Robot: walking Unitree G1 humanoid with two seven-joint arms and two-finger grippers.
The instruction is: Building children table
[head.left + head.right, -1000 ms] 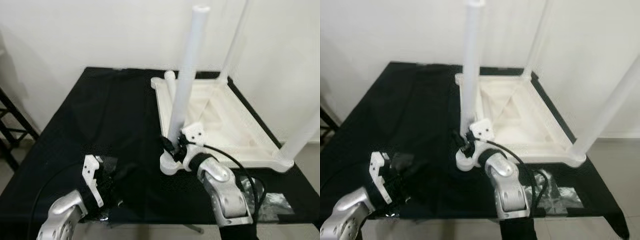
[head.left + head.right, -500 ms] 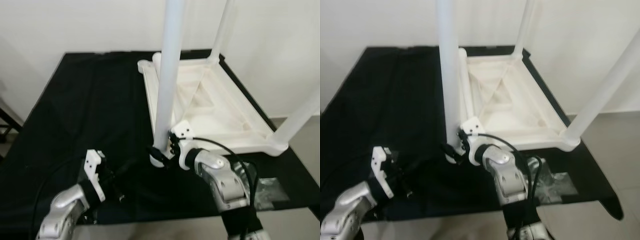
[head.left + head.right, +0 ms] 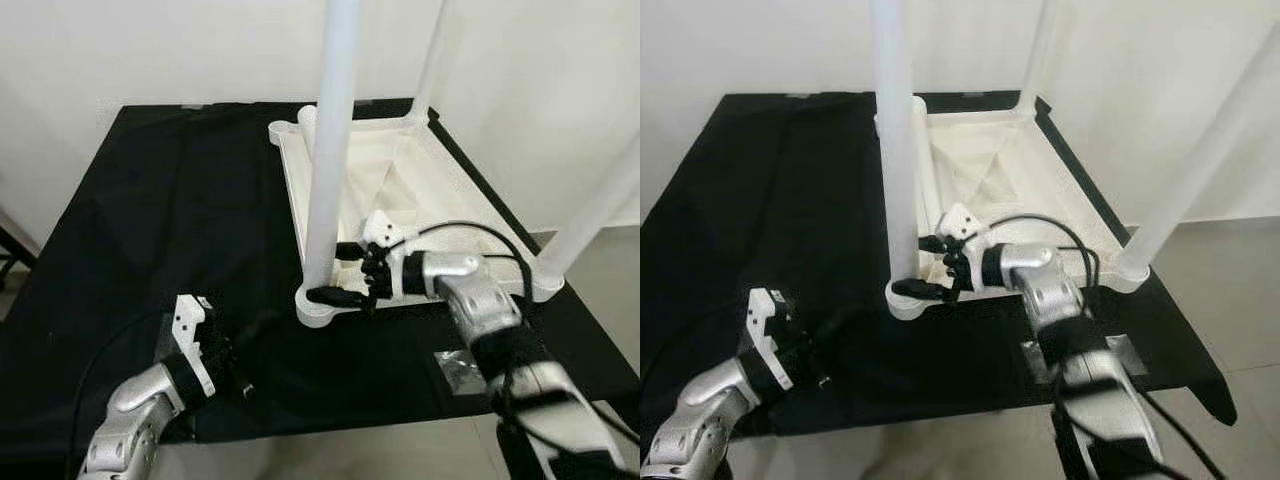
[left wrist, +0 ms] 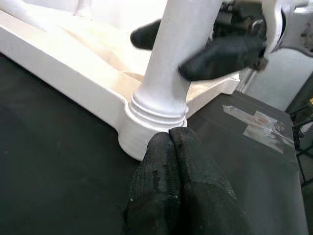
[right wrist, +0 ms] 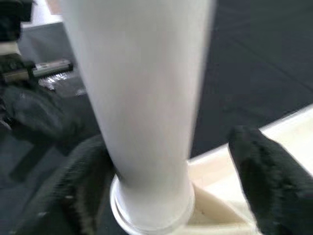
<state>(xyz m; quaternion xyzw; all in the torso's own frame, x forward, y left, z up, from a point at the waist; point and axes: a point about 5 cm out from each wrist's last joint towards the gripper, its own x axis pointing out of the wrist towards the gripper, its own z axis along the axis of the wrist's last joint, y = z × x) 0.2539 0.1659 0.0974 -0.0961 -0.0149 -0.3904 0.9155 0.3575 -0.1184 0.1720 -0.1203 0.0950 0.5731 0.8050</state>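
So the small white plastic children's table (image 3: 400,195) is lying upside down on the desk covered in black cloth (image 3: 180,210), over on the robot's right half and running up to the far edge by the white wall (image 3: 200,50). Three white round legs stick up from its corners; the near-left white tube leg (image 3: 330,150) stands upright in its round corner socket (image 3: 320,305). The right gripper (image 3: 338,272) comes in from the right, low down by that socket, with its black fingers spread apart on either side of the leg's base, not clamped on it as far as I can see. The left gripper (image 4: 171,161) hovers low over the cloth just in front of the same socket, fingers pressed together with nothing between them. A strip of clear shiny tape (image 3: 462,368) lies on the cloth near the desk's front right edge, and the right arm's black cable (image 3: 470,228) loops over the tabletop frame.
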